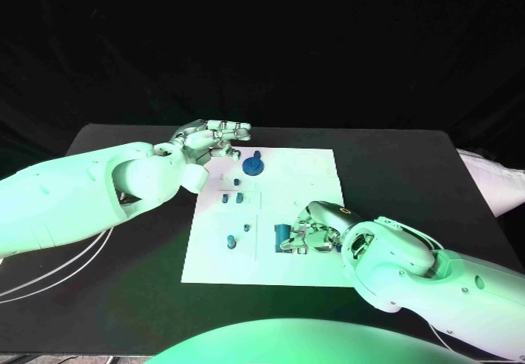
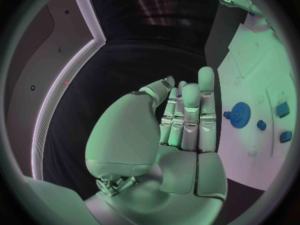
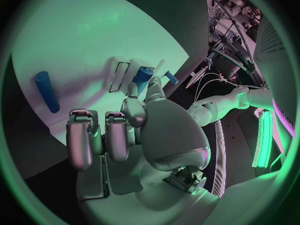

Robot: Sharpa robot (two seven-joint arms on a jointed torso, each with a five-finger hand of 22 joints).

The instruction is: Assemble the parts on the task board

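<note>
Your left hand [image 1: 208,139] hangs over the far left corner of the task board [image 1: 312,171], just past its edge. In the left wrist view the left hand [image 2: 178,120] has its fingers straight and close together with nothing in them, so it's open and empty. Right beside it on the board you've got the blue gear [image 1: 255,166] with a small knob at its far edge; the same gear [image 2: 239,115] shows clearly from the left wrist, lying flat on the white plate with a small round blue piece [image 2: 261,125] next to it.

Your right hand [image 1: 315,231] is down on the near half of the board, fingers curled over a blue cylinder [image 1: 282,231] that sits by a slot there. From the right wrist view the right hand [image 3: 134,125] has its fingertips on or very close to that blue cylinder [image 3: 142,76], but you can't really tell whether it's actually pinched or just touched, so I'd call the grip unclear.

Other bits you can see on the board: two small blue blocks [image 1: 231,199] side by side in the middle left area, and a small blue peg [image 1: 231,242] nearer to you. The right wrist view also catches a long blue rod [image 3: 47,91] lying flat on the white plate, well apart from the fingers.
</note>
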